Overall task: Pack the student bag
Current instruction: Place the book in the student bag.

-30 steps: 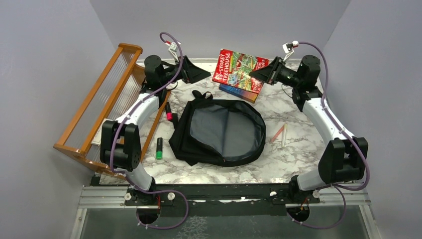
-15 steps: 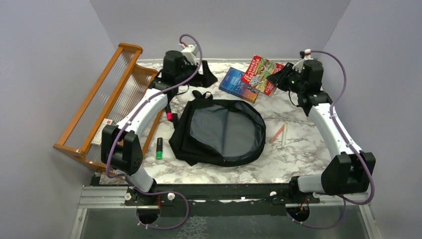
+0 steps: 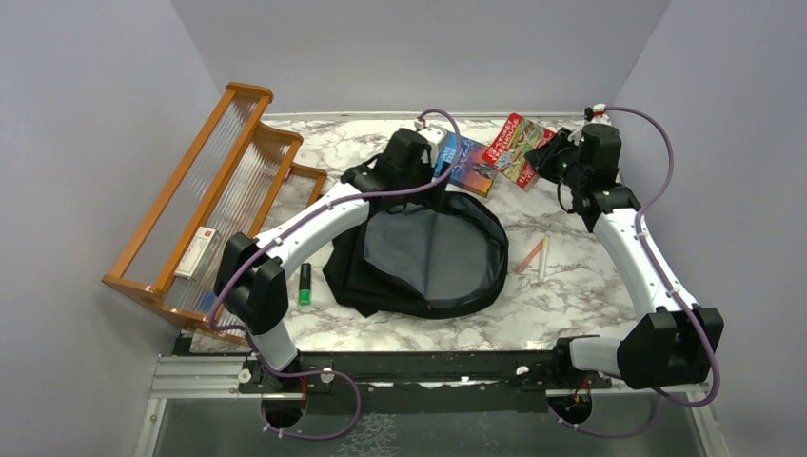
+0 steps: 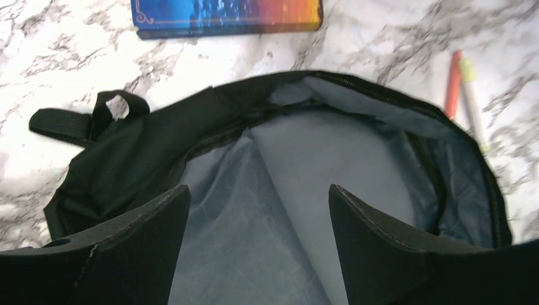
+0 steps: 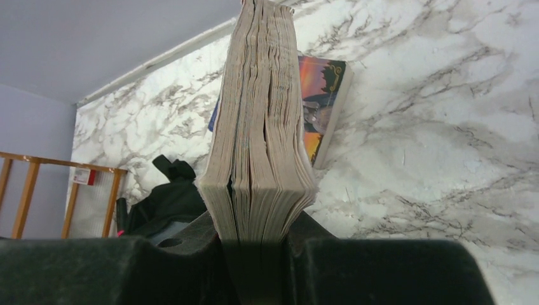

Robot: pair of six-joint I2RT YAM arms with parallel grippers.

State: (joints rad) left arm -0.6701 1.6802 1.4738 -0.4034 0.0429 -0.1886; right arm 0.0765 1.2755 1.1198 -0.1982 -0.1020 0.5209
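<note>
- Right gripper [image 5: 254, 244] clamped on red book [image 5: 257, 114], held up at 1 o'clock of student bag [image 3: 428, 252].
- Left gripper [image 4: 257, 210] spread wide, empty, over the open bag mouth, mid-table.
- Nothing seen packed; blue book [image 3: 469, 164] and markers [image 3: 535, 255] left out.

Counted: student bag [image 3: 428, 252] was 1 | red book [image 3: 514, 148] plus blue book [image 3: 468, 164] made 2 books | green marker [image 3: 305, 284] was 1 | orange pen [image 3: 530, 255] plus pale pen [image 3: 543, 259] made 2 pens | wooden rack [image 3: 179, 186] was 1 | white box [image 3: 195, 253] was 1
</note>
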